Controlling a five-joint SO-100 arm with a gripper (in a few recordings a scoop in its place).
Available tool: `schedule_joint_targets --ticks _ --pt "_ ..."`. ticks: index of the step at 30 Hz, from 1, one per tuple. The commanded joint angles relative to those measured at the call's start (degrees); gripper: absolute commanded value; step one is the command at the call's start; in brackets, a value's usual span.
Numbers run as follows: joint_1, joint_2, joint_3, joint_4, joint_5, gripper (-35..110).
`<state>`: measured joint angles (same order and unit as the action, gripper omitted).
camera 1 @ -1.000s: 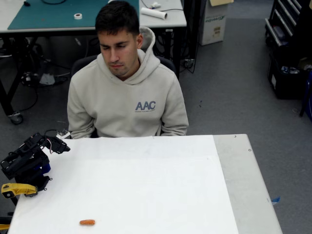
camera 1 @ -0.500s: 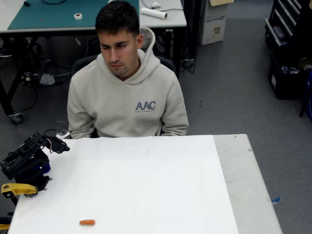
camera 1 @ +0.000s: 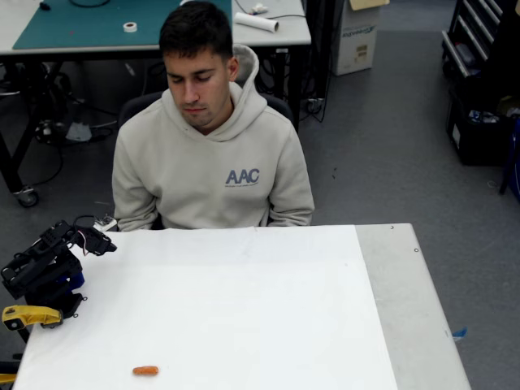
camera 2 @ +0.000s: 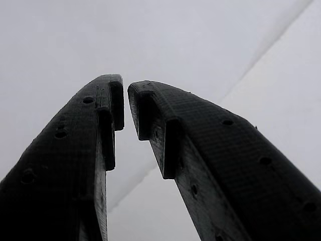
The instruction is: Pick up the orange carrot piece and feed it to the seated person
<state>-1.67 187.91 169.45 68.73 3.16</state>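
Observation:
The orange carrot piece (camera 1: 145, 370) lies flat on the white table (camera 1: 244, 309) near its front edge, left of centre. The seated person (camera 1: 210, 166) sits behind the table's far edge in a beige hoodie, looking down. My black arm is folded at the table's left edge, and its gripper (camera 1: 99, 241) points right, well behind and to the left of the carrot. In the wrist view the two black fingers (camera 2: 108, 115) stand almost tip to tip over the white surface, with only a thin gap and nothing between them.
A yellow clamp sticks out at the left edge below the gripper. A bare grey strip (camera 1: 406, 309) runs along the table's right side. Behind the person stands a desk (camera 1: 97, 24) with a green mat.

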Motion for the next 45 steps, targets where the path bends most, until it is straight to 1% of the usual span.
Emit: schedule_joint_targets --ticks 1,4,6,7,9,16,22,31,39,41,45 --pt "-0.79 -3.87 -5.19 0.53 0.62 -3" --pt "0.62 -9.76 -10.28 0.26 0.79 -3" --pt "4.66 -17.67 -17.31 -2.99 0.62 -3" --pt "7.73 -24.35 -21.36 -5.62 0.62 -3" --pt "12.04 -34.10 -25.58 -9.05 0.18 -3" --pt "24.96 -54.93 -34.80 -15.73 0.00 -3" --pt "34.54 -69.35 -44.03 -20.57 -0.09 -3" --pt "46.76 -81.21 -54.32 -21.53 -0.18 -3" --pt "58.71 -86.40 -62.67 -21.01 -0.26 -3" --pt "60.91 -87.89 -64.16 -21.01 -2.02 -3" --pt "64.60 -90.35 -64.95 -21.01 -10.11 -3"
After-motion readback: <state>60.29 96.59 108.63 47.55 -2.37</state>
